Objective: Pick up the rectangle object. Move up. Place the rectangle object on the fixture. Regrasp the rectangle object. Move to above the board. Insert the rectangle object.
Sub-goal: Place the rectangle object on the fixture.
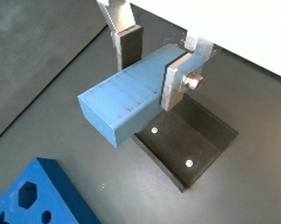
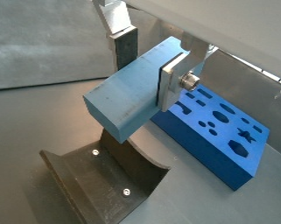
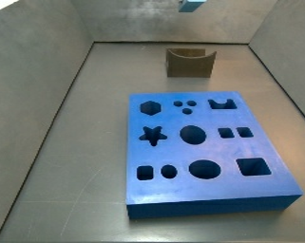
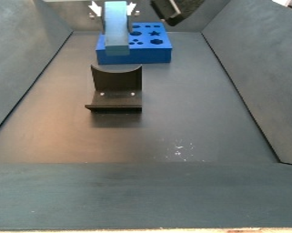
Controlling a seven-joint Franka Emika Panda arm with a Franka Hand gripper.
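The rectangle object (image 1: 122,103) is a pale blue bar held in the air between the gripper's (image 1: 151,80) silver fingers, jaws shut on its end. Both wrist views show it; in one the bar (image 2: 129,98) hangs over the fixture (image 2: 108,175), a dark notched bracket on its base plate. In a side view the gripper (image 4: 113,11) holds the bar (image 4: 114,38) pointing down, just above the fixture (image 4: 115,86). The board (image 3: 200,152), a bright blue slab with dark cut-outs, lies flat beyond the fixture (image 3: 189,62). Most of the bar (image 3: 193,5) shows there.
Grey sloping walls (image 3: 47,114) enclose the dark floor on all sides. The board (image 4: 146,44) lies close behind the fixture. A corner of the board (image 1: 38,192) shows beside the fixture's base plate (image 1: 189,140).
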